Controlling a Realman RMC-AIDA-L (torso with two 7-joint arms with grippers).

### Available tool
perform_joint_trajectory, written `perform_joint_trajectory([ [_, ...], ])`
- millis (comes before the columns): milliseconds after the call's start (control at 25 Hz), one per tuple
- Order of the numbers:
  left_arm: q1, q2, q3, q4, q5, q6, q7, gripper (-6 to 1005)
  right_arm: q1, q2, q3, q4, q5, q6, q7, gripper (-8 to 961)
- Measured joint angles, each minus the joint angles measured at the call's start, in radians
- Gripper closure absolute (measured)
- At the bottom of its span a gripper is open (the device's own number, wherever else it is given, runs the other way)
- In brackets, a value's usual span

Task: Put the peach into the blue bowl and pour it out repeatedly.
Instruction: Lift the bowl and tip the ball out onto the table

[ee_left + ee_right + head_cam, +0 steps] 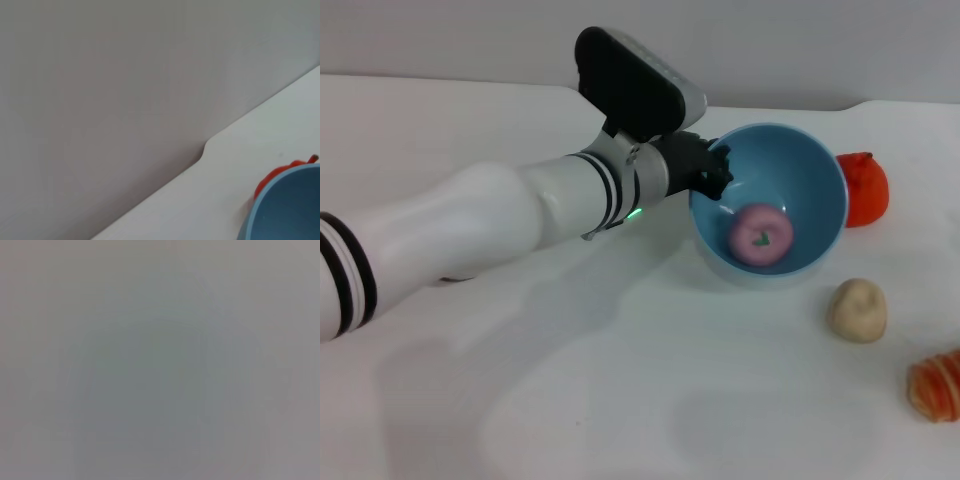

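The white table [620, 400] fills most of the head view, with its far edge running along the grey wall and a rounded step in that edge behind the bowl; the left wrist view shows the same stepped edge against the wall. The widest bare stretch of table lies in front of the arm and toward the robot, while the right side is more crowded. The left arm reaches across from the left edge of the view, forearm low and nearly level over the table, wrist camera housing on top, and the left gripper [713, 172] pinches the upper-left rim of the blue bowl [810, 165], one finger inside the wall and the other outside. The bowl is tilted, its mouth turned toward the robot, its lower side on or close to the table. The peach [761, 234] lies inside it against the lower wall, green stem spot showing. Just behind the bowl's right rim sits an orange-red fruit [865, 188], touching or nearly touching it. A pale beige lumpy item [858, 310] lies near the bowl's front right, apart from it, and an orange striped piece [936, 388] sits at the right edge. The right gripper is nowhere visible; its wrist view shows only flat grey.
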Motion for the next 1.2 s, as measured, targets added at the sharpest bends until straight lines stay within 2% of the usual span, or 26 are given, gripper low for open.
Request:
perform_joint_trajectory([
  [320, -0.009, -0.001, 0.0, 0.067, 0.082, -0.004, 0.001, 1000, -0.034, 0.007, 0.157, 0.176, 0.006, -0.01, -0.068, 316],
  [560, 0.0, -0.001, 0.018, 0.174, 0.232, -0.057, 0.061, 1000, -0.039, 0.007, 0.28, 0.268, 0.009, 0.015, -0.111, 290],
  [760, 0.015, -0.004, 0.148, 0.2, 0.358, -0.221, 0.177, 1000, -0.059, 0.008, 0.422, 0.341, 0.009, 0.034, -0.173, 260],
  [840, 0.024, -0.005, 0.228, 0.196, 0.426, -0.335, 0.229, 1000, -0.063, 0.008, 0.459, 0.357, 0.009, 0.034, -0.178, 253],
  [960, 0.037, -0.006, 0.301, 0.19, 0.519, -0.457, 0.28, 1000, -0.065, 0.008, 0.482, 0.364, 0.009, 0.038, -0.178, 252],
  [1080, 0.048, -0.007, 0.33, 0.178, 0.595, -0.531, 0.298, 1000, -0.065, 0.009, 0.486, 0.365, 0.009, 0.032, -0.178, 252],
  [1200, 0.05, -0.007, 0.331, 0.164, 0.628, -0.545, 0.299, 1000, -0.06, 0.009, 0.486, 0.365, 0.009, 0.03, -0.177, 252],
])
